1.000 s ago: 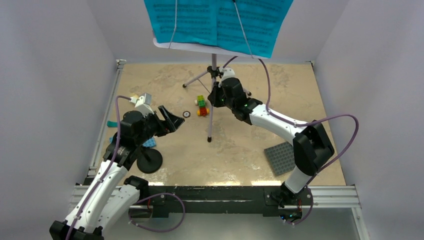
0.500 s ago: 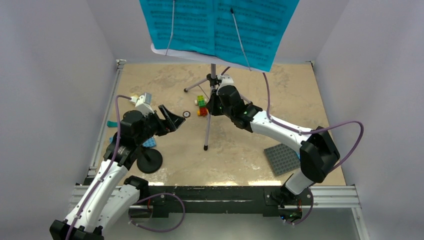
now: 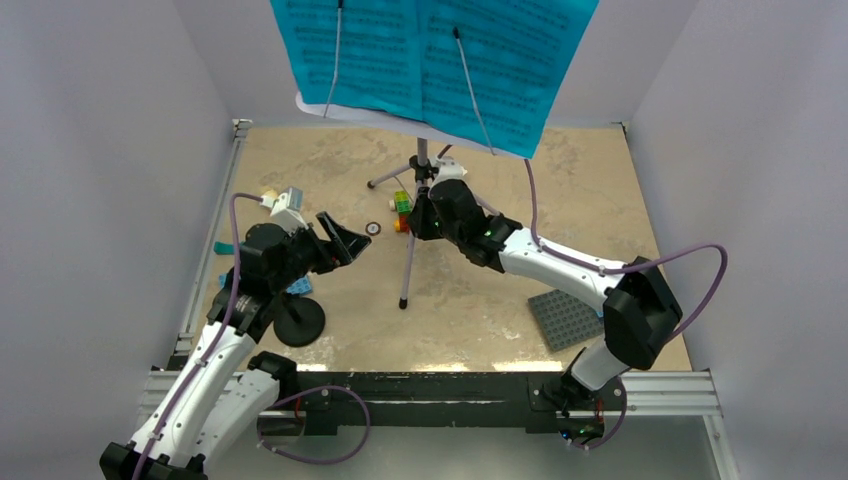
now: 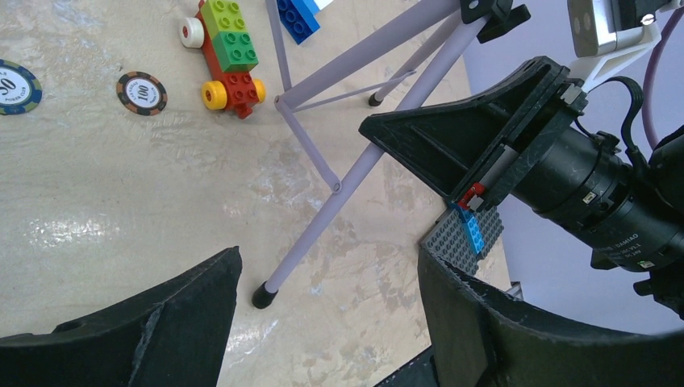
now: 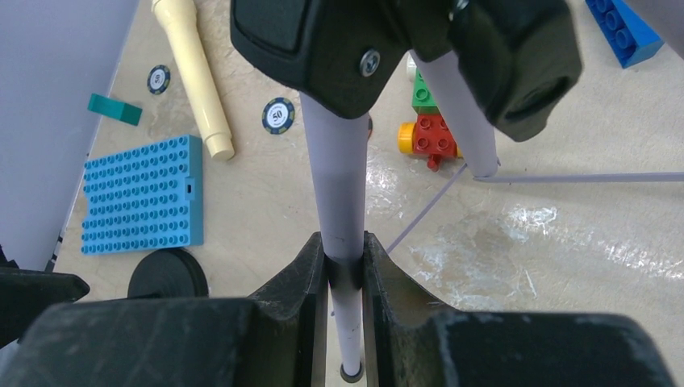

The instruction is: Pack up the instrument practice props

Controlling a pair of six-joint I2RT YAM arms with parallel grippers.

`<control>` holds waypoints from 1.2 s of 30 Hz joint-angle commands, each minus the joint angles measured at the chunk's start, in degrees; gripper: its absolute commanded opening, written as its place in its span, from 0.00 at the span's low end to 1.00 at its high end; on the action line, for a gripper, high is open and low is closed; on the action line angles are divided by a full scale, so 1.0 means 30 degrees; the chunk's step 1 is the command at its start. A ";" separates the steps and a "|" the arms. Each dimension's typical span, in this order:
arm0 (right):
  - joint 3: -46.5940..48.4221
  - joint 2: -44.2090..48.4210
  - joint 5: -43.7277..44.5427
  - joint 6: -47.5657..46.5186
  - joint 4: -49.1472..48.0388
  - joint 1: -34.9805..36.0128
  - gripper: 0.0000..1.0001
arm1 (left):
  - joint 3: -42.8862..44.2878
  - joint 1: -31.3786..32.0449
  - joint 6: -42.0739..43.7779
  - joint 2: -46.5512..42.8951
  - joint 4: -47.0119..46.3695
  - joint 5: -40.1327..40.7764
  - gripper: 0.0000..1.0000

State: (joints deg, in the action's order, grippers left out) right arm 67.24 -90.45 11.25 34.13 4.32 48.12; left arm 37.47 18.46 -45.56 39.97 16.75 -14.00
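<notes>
Plainly, nothing was packed yet: the right gripper (image 5: 345, 247) clamped a leg of the lavender music stand (image 3: 405, 262) at upper centre, teal pages (image 3: 380, 50) on it. The left gripper (image 3: 343, 238) gaped empty, centre left. The cream microphone (image 5: 193, 72) and black mic stand (image 3: 298, 320) waited.

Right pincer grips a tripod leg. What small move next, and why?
Probably open the right pincer and let go of the tripod leg: the right pincer has drawn that leg nearer, and its lower end lies just ahead of the left's open jaws.
</notes>
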 commanded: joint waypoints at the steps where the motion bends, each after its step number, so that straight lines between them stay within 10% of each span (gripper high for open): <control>1: -0.0779 0.1501 -0.1058 0.1010 0.1492 0.0543 0.21 | 0.0007 0.0083 -0.0097 -0.0173 -0.1114 -0.0358 0.83; 5: -0.1598 0.2770 -0.0796 0.0484 0.2010 0.0543 0.48 | 0.0253 0.0087 0.0024 -0.0031 -0.1374 -0.0498 0.83; 10: -0.2452 0.4863 0.0087 -0.0602 0.3730 0.0557 0.57 | 0.1026 0.0106 0.0567 0.0093 -0.2463 -0.1322 0.83; 24: -0.5290 1.6926 0.2559 -0.2700 0.6381 -0.2765 0.65 | 0.5978 0.1642 0.4441 0.1334 -0.3487 -0.1999 0.86; 36: -0.2221 2.0192 0.0992 -0.5193 0.3584 -0.3964 0.71 | 1.0977 0.4714 0.7063 0.3322 -0.2544 0.0210 1.00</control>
State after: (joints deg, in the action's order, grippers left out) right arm 56.12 -31.97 16.99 22.72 22.20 36.88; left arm 66.92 31.99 -26.68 49.76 10.50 -15.73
